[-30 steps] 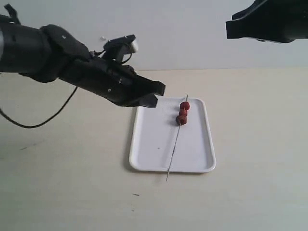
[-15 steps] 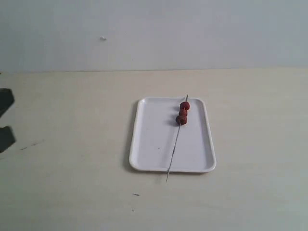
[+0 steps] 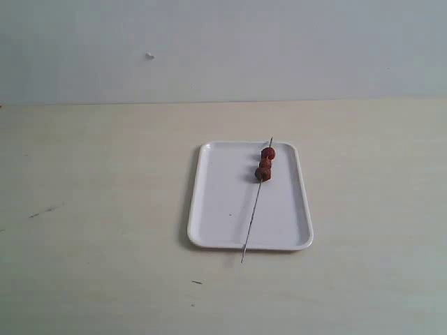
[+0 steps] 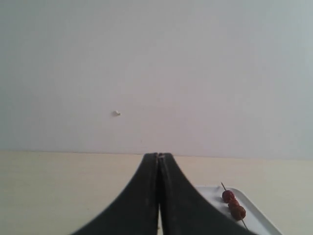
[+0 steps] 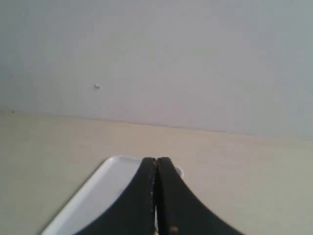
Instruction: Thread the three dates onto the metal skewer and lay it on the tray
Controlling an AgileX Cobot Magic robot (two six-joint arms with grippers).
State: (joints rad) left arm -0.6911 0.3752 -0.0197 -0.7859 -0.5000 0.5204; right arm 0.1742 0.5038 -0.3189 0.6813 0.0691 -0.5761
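Note:
The white tray (image 3: pixel 223 202) lies flat on the beige table. Across it rests the thin metal skewer (image 3: pixel 253 213), its near tip poking past the tray's front rim. Three dark red dates (image 3: pixel 265 163) sit threaded close together near the skewer's far end. No arm shows in the exterior view. In the left wrist view my left gripper (image 4: pixel 158 155) is shut and empty, with the tray corner (image 4: pixel 254 218) and the dates (image 4: pixel 234 204) off to one side beyond it. My right gripper (image 5: pixel 156 159) is shut too, holding nothing, with the tray (image 5: pixel 98 193) behind its fingers.
A pale wall (image 3: pixel 223 49) with a small white speck (image 3: pixel 149 56) rises behind the table. A few dark marks (image 3: pixel 45 209) dot the tabletop at the left and front.
Both arms have pulled back out of the exterior view; the left one left to the left side. The tray, skewer and dates have not moved.

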